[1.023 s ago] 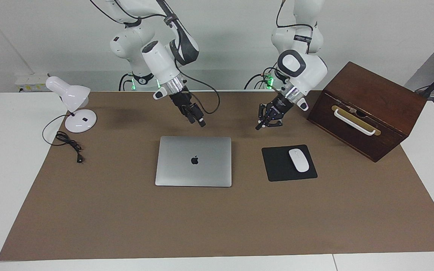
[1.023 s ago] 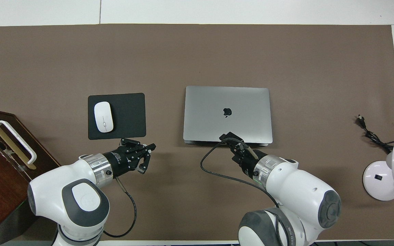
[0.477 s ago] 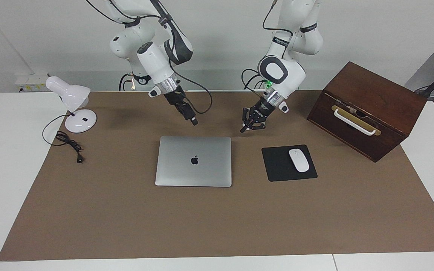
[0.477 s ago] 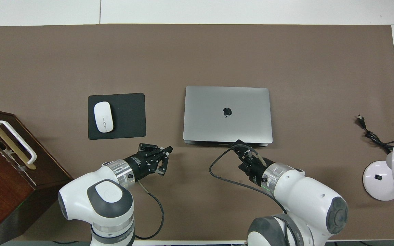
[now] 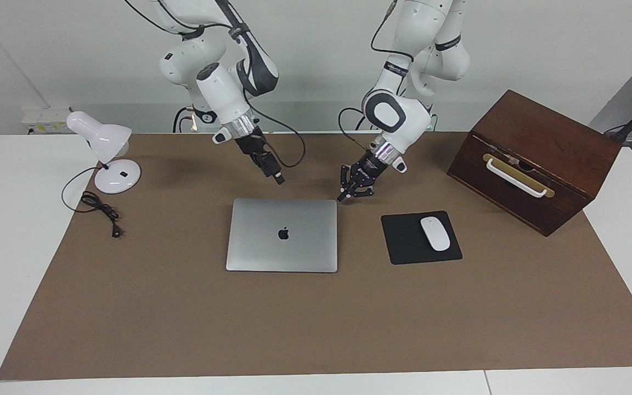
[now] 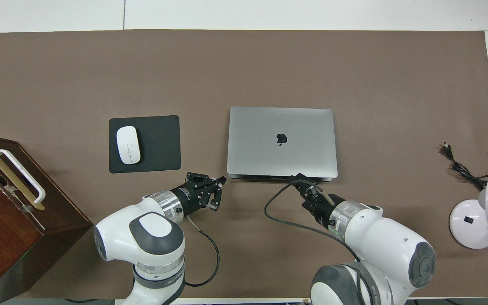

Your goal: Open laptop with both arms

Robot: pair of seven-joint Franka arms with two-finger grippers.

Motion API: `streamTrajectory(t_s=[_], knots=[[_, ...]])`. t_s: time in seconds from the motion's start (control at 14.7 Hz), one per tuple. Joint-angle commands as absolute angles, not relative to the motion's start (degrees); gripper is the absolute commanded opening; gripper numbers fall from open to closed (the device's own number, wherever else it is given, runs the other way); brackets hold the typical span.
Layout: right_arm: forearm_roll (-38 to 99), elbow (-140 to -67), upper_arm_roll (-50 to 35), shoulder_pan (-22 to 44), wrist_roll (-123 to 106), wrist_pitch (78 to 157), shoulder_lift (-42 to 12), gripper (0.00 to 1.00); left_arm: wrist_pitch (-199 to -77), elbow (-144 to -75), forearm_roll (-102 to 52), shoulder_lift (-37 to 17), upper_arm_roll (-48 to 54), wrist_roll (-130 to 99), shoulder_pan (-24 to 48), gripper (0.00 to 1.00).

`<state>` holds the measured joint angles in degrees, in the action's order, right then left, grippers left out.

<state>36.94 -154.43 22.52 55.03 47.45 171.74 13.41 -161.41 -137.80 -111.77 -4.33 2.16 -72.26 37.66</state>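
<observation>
Left gripper (image 5: 343, 196), fingertips together, empty, raised beside closed MacBook's (image 5: 282, 235) corner per facing view, has shifted from the mouse pad (image 5: 404, 241) side; right gripper (image 5: 279, 179), state indiscernible, over hinge edge, retreated.

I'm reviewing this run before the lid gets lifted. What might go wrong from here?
The laptop lies shut and flat, so its thin lid edge gives little to catch. The left gripper is shut and hangs over the laptop's corner nearest the robots; it may scrape or push the laptop instead of lifting. The right gripper hangs above the mat, touching nothing, so nothing holds the base.
</observation>
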Motion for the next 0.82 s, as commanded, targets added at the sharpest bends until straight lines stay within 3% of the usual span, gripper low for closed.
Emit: streamTrajectory(t_s=[0.0, 0.75], knots=[[38.1, -156.4, 22.7, 54.4, 41.1, 175.0, 13.5, 1.0, -164.0, -135.7, -114.1, -6.5, 1.5, -70.8, 39.9, 0.0], [39.8, -155.8, 26.6, 54.2, 41.9, 177.1, 12.0, 1.0, -164.7, -131.4, -114.1, -10.4, 1.4, -67.9, 41.0, 0.0]])
